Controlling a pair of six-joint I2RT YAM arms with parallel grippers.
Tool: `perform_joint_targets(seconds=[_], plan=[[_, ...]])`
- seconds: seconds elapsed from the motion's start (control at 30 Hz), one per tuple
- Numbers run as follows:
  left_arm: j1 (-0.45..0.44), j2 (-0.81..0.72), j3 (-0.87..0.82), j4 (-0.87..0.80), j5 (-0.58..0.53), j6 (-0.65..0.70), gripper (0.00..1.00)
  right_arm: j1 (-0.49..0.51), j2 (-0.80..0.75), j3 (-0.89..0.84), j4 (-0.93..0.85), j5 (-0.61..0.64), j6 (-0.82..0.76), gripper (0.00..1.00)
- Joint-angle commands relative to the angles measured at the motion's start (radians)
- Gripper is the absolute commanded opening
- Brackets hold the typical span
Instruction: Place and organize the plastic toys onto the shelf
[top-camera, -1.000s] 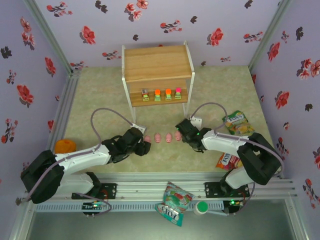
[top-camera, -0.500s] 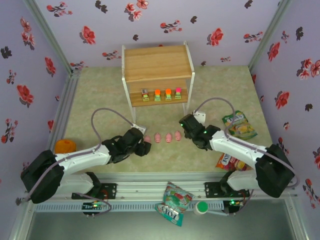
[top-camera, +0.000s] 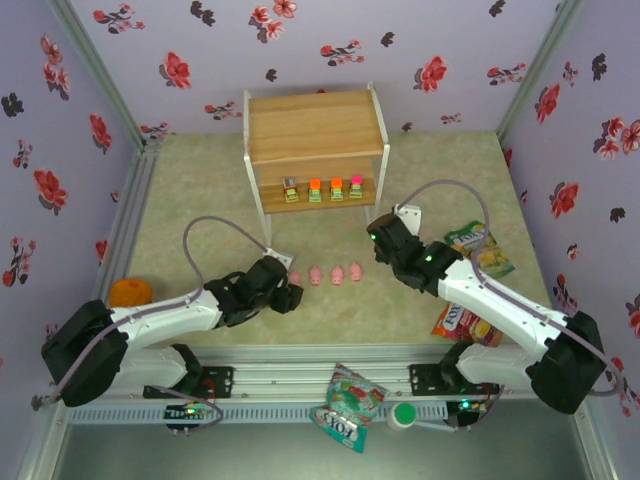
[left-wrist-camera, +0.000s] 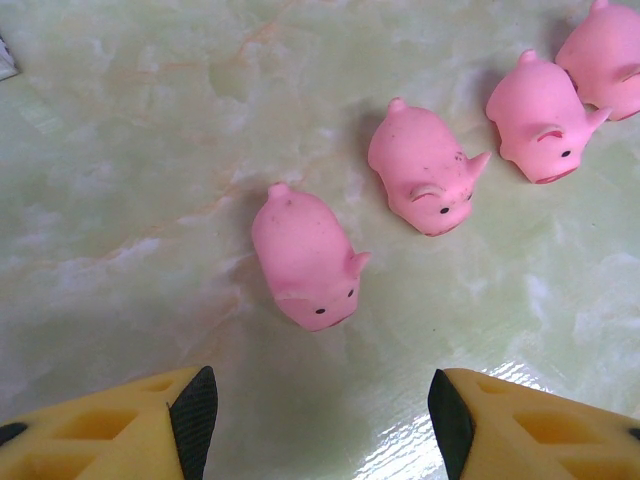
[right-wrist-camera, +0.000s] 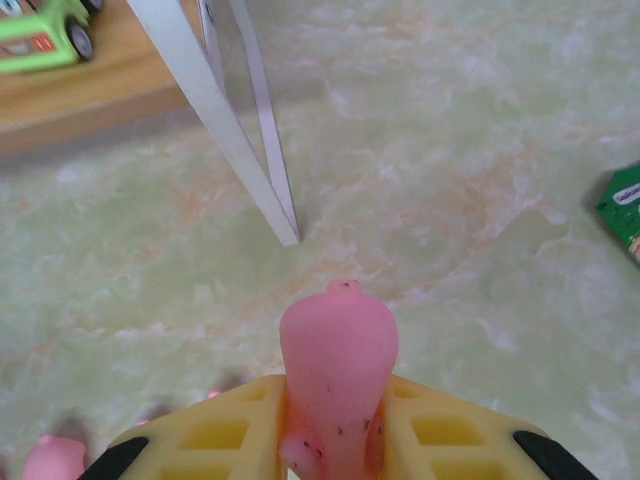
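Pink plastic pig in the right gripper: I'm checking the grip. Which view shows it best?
Right wrist: the pink plastic pig sits close up, pinched between yellow fingers. In top external it is too small to make out at the right gripper. Left wrist faces other pink pigs.

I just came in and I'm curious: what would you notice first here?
A pink pig pinched in the right gripper, near a white leg of the shelf. Then the row of four pink pigs on the table between the arms, with the left gripper open just short of the end one.
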Motion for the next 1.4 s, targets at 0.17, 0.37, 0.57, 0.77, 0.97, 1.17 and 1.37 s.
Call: perform_joint_targets(seconds=[0.17,0.37,0.57,0.77,0.97,1.17,1.37], plan=[[-0.007,-0.015,0.022,0.016,0.006,0.025,0.63,-0.005,-0.038,0.115,-0.087,0.057,-0.067,0.26],[-0.011,-0.019,0.022,0.016,0.006,0.028,0.63,-0.004,-0.055,0.167,-0.101,0.047,-0.103,0.26],[-0.020,-0.032,0.016,0.024,0.007,0.035,0.63,-0.003,-0.045,0.254,-0.127,0.048,-0.144,0.26],[-0.032,-0.067,0.003,0.034,0.006,0.043,0.63,0.000,-0.005,0.358,-0.145,0.046,-0.187,0.26],[-0.038,-0.102,-0.012,0.044,0.006,0.048,0.63,0.007,0.049,0.470,-0.160,0.044,-0.229,0.27],[-0.039,-0.142,-0.024,0.047,0.002,0.051,0.64,0.015,0.112,0.584,-0.181,0.054,-0.267,0.27],[-0.039,-0.168,-0.033,0.048,-0.001,0.052,0.64,0.018,0.176,0.702,-0.205,0.060,-0.305,0.26]])
